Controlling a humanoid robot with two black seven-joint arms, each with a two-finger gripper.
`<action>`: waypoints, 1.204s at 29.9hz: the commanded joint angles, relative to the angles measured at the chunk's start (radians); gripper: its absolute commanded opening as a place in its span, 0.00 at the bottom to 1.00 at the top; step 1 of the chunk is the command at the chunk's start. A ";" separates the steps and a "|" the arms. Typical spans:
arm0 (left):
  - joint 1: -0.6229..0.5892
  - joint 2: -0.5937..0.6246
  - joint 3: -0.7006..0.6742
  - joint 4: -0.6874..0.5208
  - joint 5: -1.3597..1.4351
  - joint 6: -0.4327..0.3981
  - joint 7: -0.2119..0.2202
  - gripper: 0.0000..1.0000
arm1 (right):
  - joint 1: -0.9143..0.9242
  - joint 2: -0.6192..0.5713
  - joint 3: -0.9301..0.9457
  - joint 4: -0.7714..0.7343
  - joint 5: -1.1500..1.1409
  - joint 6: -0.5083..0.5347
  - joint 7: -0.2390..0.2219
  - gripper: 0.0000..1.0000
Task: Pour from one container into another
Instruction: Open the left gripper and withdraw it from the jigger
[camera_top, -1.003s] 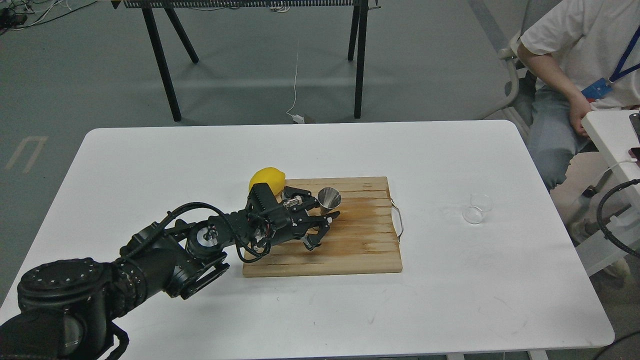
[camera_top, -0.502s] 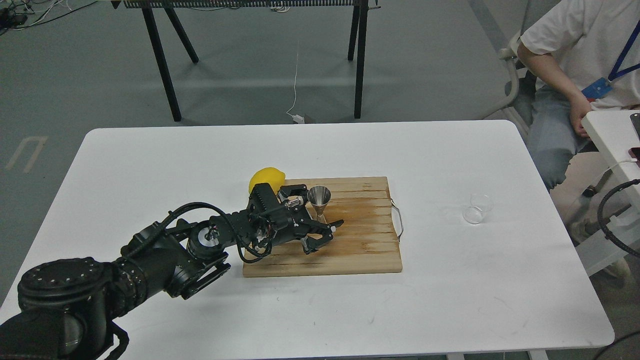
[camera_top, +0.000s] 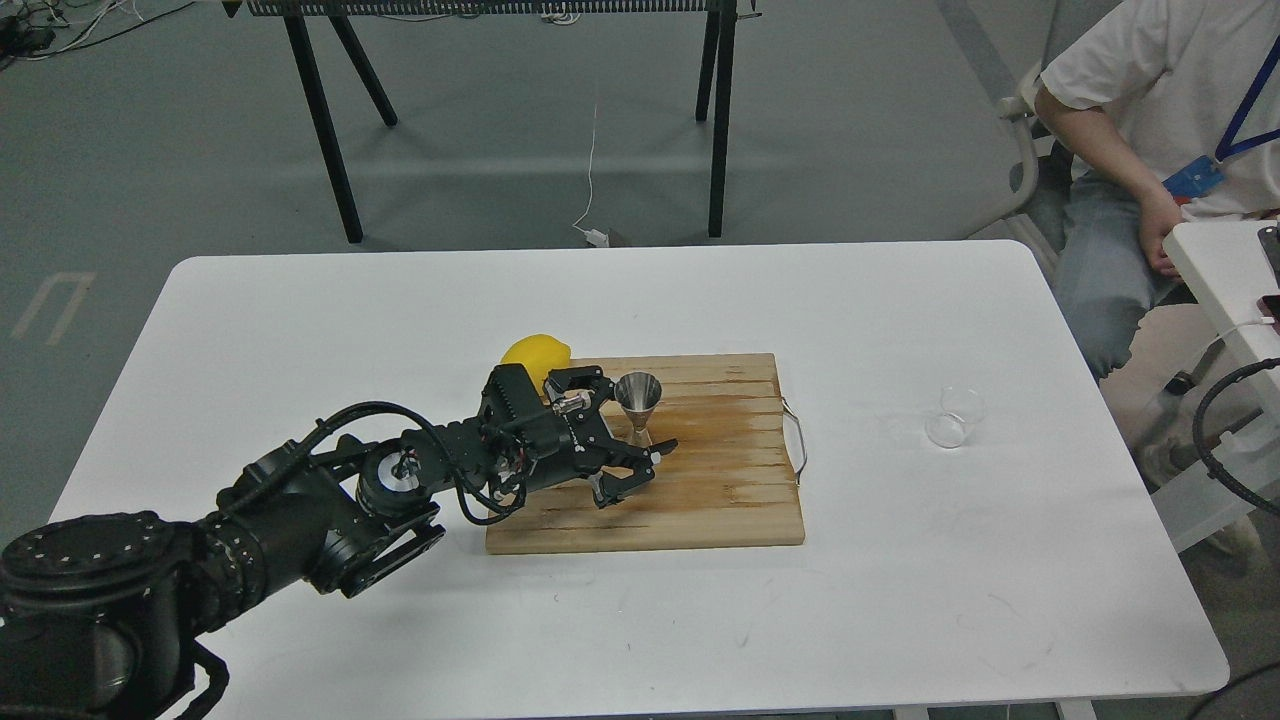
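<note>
Stainless-steel hourglass jigger (camera_top: 638, 403) standing upright on wooden cutting board (camera_top: 720, 500), at 3 o'clock from yellow lemon (camera_top: 535, 353). Left gripper (camera_top: 622, 442) sitting spread, jigger's narrow waist just beside its fingers, seemingly untouched. Jigger looking light, stiff, slippery, tippy: waist being best hold. Small clear glass cup (camera_top: 953, 416), fragile, standing at 3 o'clock, well apart. Right gripper staying out of view.

No text, label, brand or number can be read anywhere

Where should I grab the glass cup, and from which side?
Grip the glass cup across its round wall, coming from the right side. It stands upright on the bare table, far right of the board, so probably beyond the left gripper.
</note>
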 joint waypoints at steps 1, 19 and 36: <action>0.000 0.025 0.000 -0.001 0.000 0.000 -0.001 0.77 | 0.000 -0.002 -0.001 0.000 0.000 0.000 0.000 1.00; 0.072 0.261 -0.014 -0.206 0.000 0.000 -0.006 0.80 | -0.014 -0.005 -0.007 0.000 0.000 0.000 0.000 1.00; 0.117 0.451 -0.427 -0.395 -0.636 -0.027 -0.047 0.80 | -0.087 -0.057 -0.019 0.005 -0.002 0.000 -0.005 1.00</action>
